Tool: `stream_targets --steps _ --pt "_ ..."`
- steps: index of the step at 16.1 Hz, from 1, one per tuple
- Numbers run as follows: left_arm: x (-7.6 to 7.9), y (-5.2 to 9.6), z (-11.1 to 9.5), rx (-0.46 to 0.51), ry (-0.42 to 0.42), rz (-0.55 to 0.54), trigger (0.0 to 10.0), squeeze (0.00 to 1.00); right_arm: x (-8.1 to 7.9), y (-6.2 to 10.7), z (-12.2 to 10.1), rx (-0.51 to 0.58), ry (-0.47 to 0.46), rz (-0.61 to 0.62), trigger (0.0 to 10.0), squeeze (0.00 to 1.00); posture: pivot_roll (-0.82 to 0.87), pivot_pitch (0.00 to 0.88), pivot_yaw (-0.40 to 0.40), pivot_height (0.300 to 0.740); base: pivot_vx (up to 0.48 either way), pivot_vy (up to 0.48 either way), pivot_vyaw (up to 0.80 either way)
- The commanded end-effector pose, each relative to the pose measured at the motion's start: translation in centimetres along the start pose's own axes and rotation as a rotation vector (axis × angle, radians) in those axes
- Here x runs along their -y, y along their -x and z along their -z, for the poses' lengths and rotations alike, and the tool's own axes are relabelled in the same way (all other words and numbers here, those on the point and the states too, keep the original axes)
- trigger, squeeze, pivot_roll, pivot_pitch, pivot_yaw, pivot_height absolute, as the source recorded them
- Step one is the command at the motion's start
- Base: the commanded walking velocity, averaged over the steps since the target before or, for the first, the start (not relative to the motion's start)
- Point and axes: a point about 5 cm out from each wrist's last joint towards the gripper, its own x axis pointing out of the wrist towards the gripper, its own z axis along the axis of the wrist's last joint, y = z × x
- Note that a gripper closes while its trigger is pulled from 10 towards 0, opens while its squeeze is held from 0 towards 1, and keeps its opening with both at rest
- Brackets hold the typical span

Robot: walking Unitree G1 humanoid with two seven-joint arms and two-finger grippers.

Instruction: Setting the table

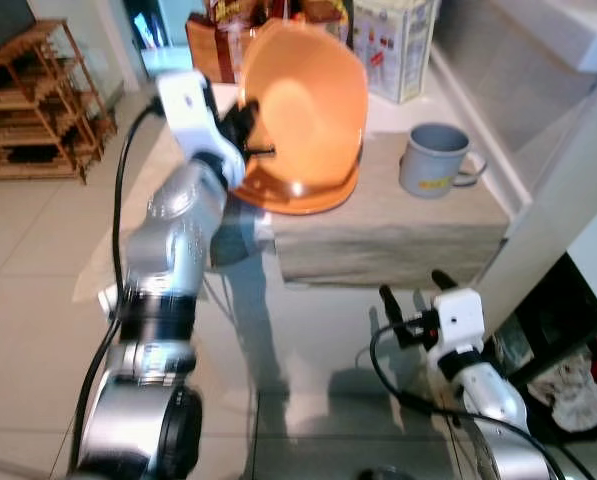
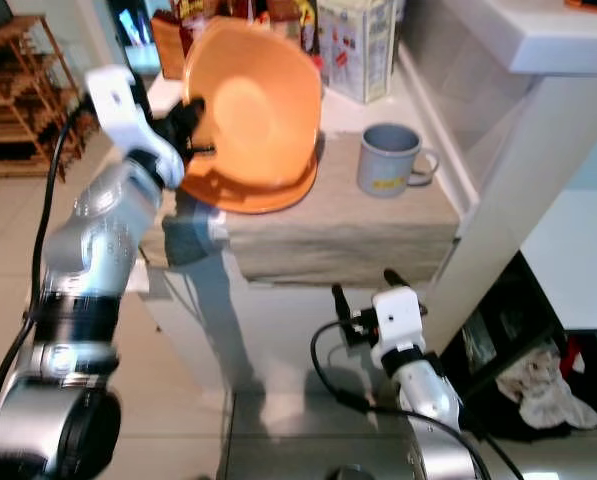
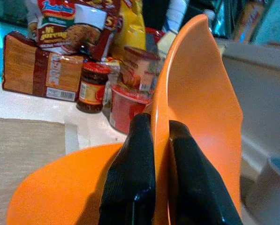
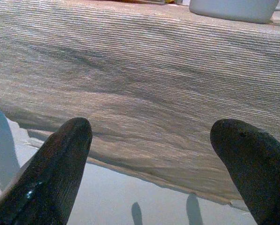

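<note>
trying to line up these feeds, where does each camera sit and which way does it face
Left eye view: on the head, looking forward and down at the orange bowl, grey mug and placemat; both silver arms show.
Right eye view: head too, same scene.
Left wrist view: along the left gripper, shut on the bowl's rim, food packets behind.
Right wrist view: along the open right gripper toward the placemat's edge.
Shared: bowl, mug, placemat.

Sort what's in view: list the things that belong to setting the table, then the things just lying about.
Job in hand:
orange bowl, tilted, rim pinched by the left gripper
orange plate under it
grey mug
beige placemat
right gripper, open, before the placemat's edge

Lying about:
food packets and jars
carton
wooden rack
</note>
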Motion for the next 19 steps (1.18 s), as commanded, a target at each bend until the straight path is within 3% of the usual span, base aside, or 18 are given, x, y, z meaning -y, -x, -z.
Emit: stream_targets --steps 1,2,5,10,11,12,16,19 --pt "0.0 0.6 -1.6 0.08 -0.072 0.022 0.0 0.0 -0.1 -0.2 -0.3 0.014 0.009 -0.01 10.0 0.0 -0.14 0.0 0.054 0.736 0.0 0.0 0.0" --pt "-1.1 1.8 -1.1 0.078 -0.148 -0.007 0.0 0.0 0.0 -0.2 -0.4 0.021 0.005 -0.006 10.0 0.0 -0.13 0.0 0.053 0.736 0.0 0.0 0.0" --pt "-2.3 3.4 -1.5 0.138 -0.291 -0.068 0.0 0.0 0.1 -0.4 -0.6 0.036 0.004 -0.004 10.0 0.0 -0.12 0.0 0.049 0.736 0.0 0.0 0.0" --pt "-3.7 5.1 -3.9 0.296 -0.271 -0.244 0.0 0.0 0.3 -0.8 -0.4 0.045 0.026 -0.023 10.0 0.0 -0.11 0.0 0.033 0.736 0.0 0.0 0.0" --pt "-5.1 5.4 -5.7 0.353 -0.27 -0.342 0.0 0.0 0.4 -0.8 -0.2 0.04 0.029 -0.027 10.0 0.0 -0.11 0.0 0.029 0.736 0.0 0.0 0.0" --pt "-5.6 5.5 -6.2 0.363 -0.286 -0.368 0.0 0.0 0.4 -0.8 -0.1 0.039 0.03 -0.028 10.0 0.0 -0.1 0.0 0.026 0.736 0.0 0.0 0.0" --pt "-9.6 7.5 -5.1 0.263 -0.377 -0.484 0.0 0.0 0.4 -0.8 0.3 0.036 0.022 -0.034 10.0 0.0 -0.09 0.0 0.025 0.736 0.0 0.0 0.0" --pt "-11.3 8.8 -5.1 0.233 -0.406 -0.548 0.0 0.0 0.4 -0.8 0.5 0.036 0.018 -0.039 10.0 0.0 -0.09 0.0 0.019 0.736 0.0 0.0 0.0"
